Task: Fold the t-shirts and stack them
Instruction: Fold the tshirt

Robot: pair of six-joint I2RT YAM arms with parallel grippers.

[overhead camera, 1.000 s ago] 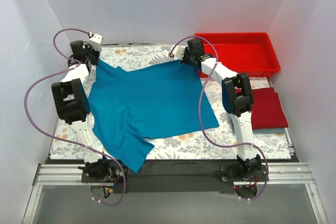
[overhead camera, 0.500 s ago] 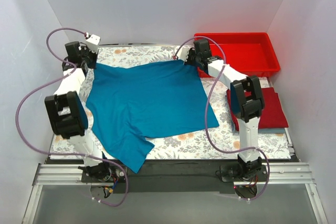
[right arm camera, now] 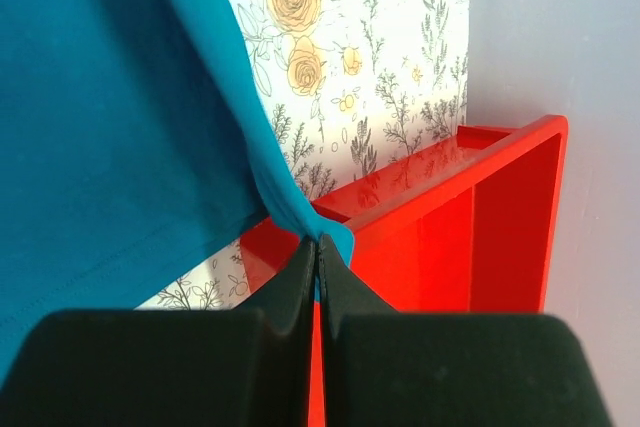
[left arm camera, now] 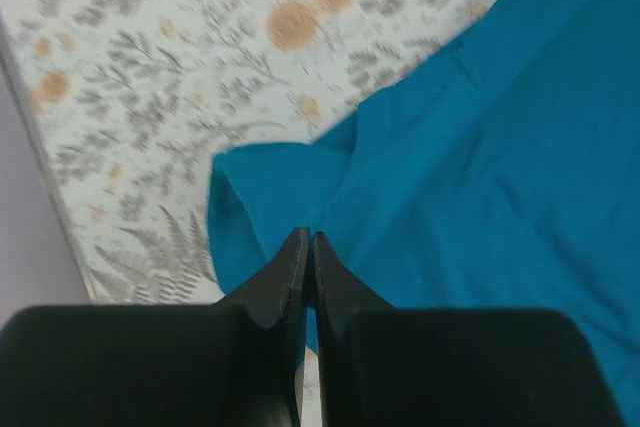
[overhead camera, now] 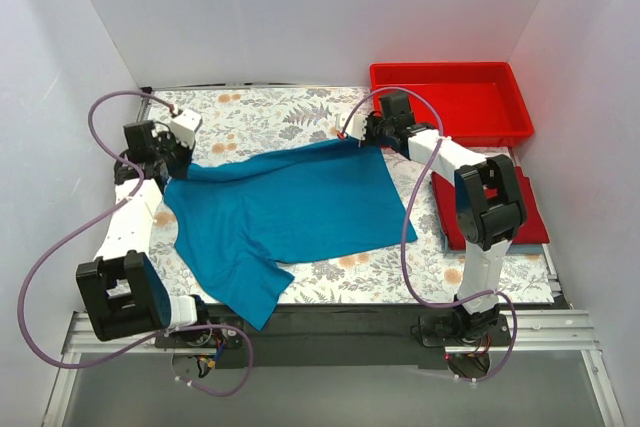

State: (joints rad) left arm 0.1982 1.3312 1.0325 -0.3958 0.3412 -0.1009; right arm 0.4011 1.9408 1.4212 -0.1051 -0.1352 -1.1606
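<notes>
Two corners of your soft, rumpled teal-blue cloth t-shirt (overhead camera: 290, 207), mid-frame, are pinched: left gripper (left arm camera: 305, 247) clamps one, right gripper (right arm camera: 318, 245) the other, beside the glossy rigid red plastic tray (right arm camera: 500, 217).

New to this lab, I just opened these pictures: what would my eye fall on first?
The big teal-blue cloth t-shirt spread over the floral-print table, its far edge pinched at both ends by the shut left pincer and right pincer. Next, the rigid red plastic tray at the far right, and a folded red cloth t-shirt nearer, along the table's right edge.
</notes>
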